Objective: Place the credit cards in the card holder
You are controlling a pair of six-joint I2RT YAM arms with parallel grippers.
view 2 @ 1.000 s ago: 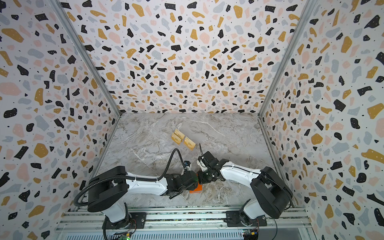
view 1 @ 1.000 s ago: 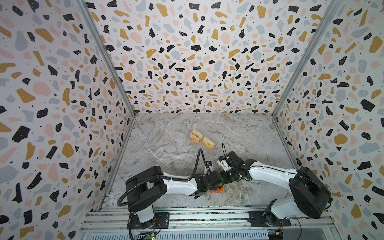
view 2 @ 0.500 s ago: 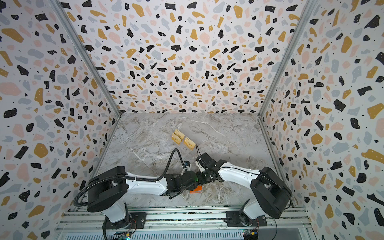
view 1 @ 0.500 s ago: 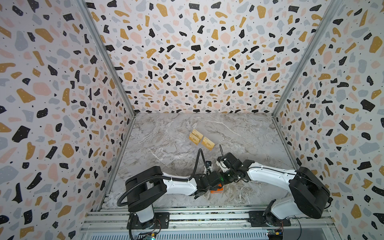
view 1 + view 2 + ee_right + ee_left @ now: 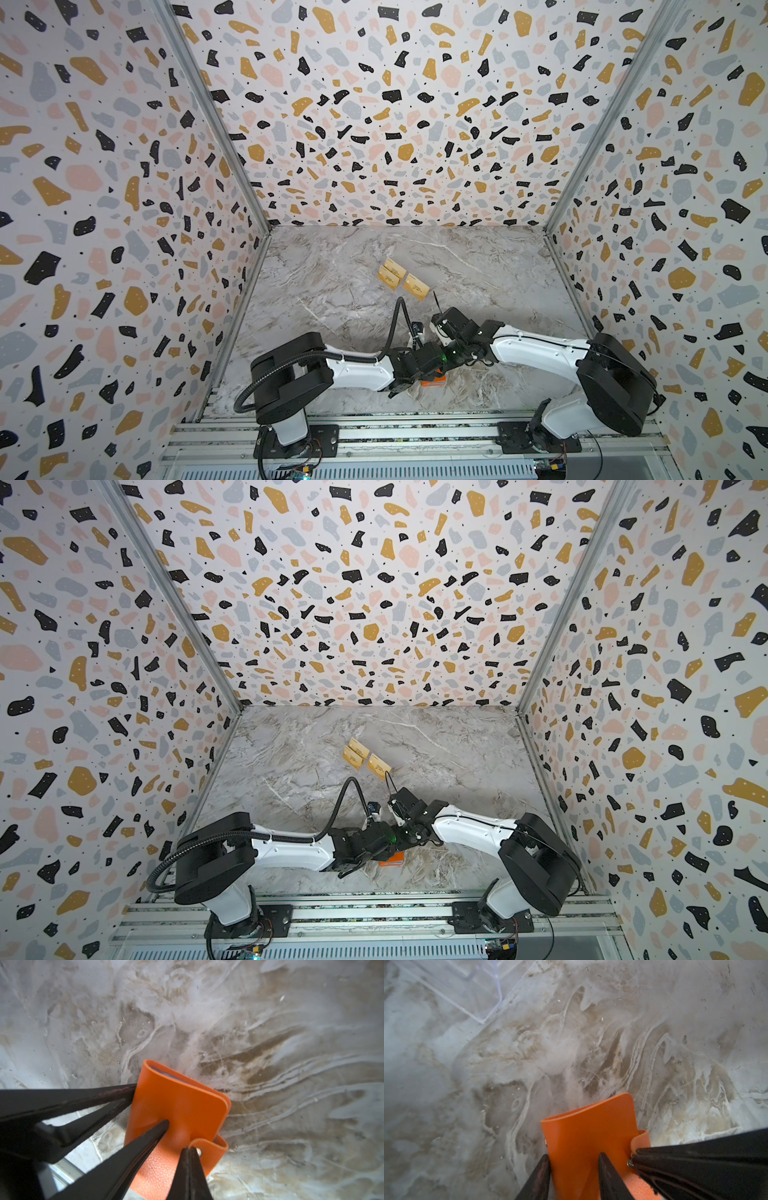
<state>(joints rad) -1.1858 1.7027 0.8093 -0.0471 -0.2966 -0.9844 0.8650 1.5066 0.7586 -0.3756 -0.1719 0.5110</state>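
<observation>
The orange card holder (image 5: 178, 1103) lies closed on the marble floor near the front; in both top views only a corner of it (image 5: 434, 381) (image 5: 391, 860) shows under the two wrists. My left gripper (image 5: 573, 1157) is part open around it, one finger at its side edge and the other pressing a dent into the cover (image 5: 587, 1126). My right gripper (image 5: 189, 1149) is shut on the holder's snap tab (image 5: 204, 1146), which curls up beside the metal snap button. Three gold credit cards (image 5: 401, 278) (image 5: 368, 759) lie farther back, mid-floor.
A clear acrylic rack (image 5: 467, 987) stands a short way beyond the holder in the left wrist view. Terrazzo walls close in the floor on the left, the right and the back, and an aluminium rail (image 5: 415, 432) runs along the front.
My right gripper has edged slightly to the left over the holder. The left arm and the gold cards have not moved.
</observation>
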